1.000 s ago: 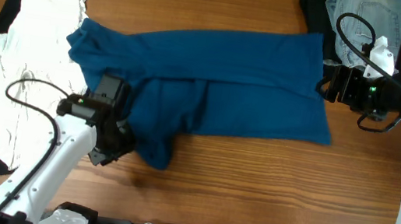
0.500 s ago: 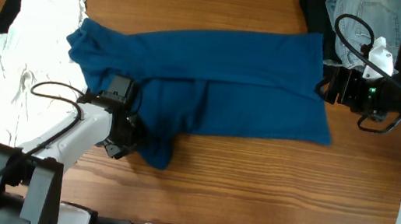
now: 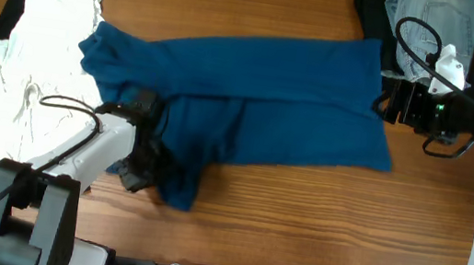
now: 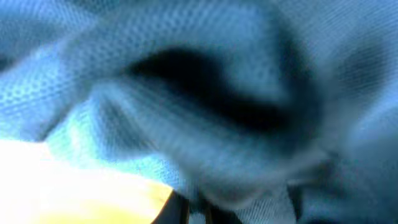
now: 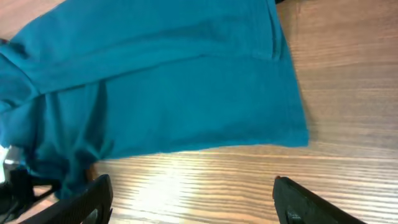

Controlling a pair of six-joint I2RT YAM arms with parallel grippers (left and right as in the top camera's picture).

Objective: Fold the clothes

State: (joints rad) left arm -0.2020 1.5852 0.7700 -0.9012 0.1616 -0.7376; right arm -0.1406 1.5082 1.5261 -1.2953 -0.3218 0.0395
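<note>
The shirt lies with its long axis left to right. Our left gripper is buried in its near-left corner, shut and pinching the cloth. Our right gripper gapes wide at the right edge.

Overhead cam looks straight down on the brown wooden table, far enough back to fit the whole deep-blue knit shirt across the middle of the frame. Left wrist cam is jammed right up against the shirt, so the frame is mostly blurry blue weave. Right wrist cam sits further off, tilted down over the shirt's hemmed end and bare wood, with the right gripper tips wide apart along the bottom edge. That same stretch is centre-right in the overhead.
</note>
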